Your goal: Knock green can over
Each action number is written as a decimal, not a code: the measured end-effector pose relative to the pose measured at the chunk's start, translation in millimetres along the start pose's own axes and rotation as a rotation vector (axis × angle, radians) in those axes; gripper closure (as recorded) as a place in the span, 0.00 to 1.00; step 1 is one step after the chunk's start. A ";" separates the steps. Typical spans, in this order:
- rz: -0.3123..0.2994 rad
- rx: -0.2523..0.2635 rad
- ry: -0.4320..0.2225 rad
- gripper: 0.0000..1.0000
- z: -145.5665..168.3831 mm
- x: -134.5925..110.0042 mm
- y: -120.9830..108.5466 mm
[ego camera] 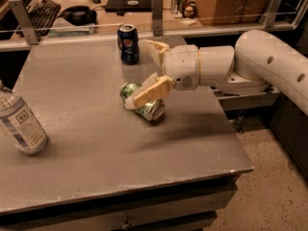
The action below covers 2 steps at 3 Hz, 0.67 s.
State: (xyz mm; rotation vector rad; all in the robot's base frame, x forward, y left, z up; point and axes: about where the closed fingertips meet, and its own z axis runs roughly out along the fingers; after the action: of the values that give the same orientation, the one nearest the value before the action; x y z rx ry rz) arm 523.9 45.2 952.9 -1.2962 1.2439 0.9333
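Observation:
The green can [144,105] lies on its side near the middle of the grey table [86,143], its silver end facing the front right. My gripper [147,71] reaches in from the right, just above and behind the can. Its fingers are spread wide and hold nothing. The lower finger [147,93] lies across the top of the can; the upper finger [156,48] points toward the blue can.
A dark blue can [129,43] stands upright at the table's back edge, close to the upper finger. A clear plastic bottle with a white label [20,125] leans at the left edge. A rail with posts [157,12] runs behind the table.

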 end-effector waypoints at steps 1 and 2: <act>0.002 -0.011 0.048 0.00 -15.4 13.6 3.4; 0.005 0.042 0.190 0.00 -88.7 48.4 -1.9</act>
State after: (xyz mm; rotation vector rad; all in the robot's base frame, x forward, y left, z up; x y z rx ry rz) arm 521.8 -49.5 917.7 -1.3738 1.4057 0.7971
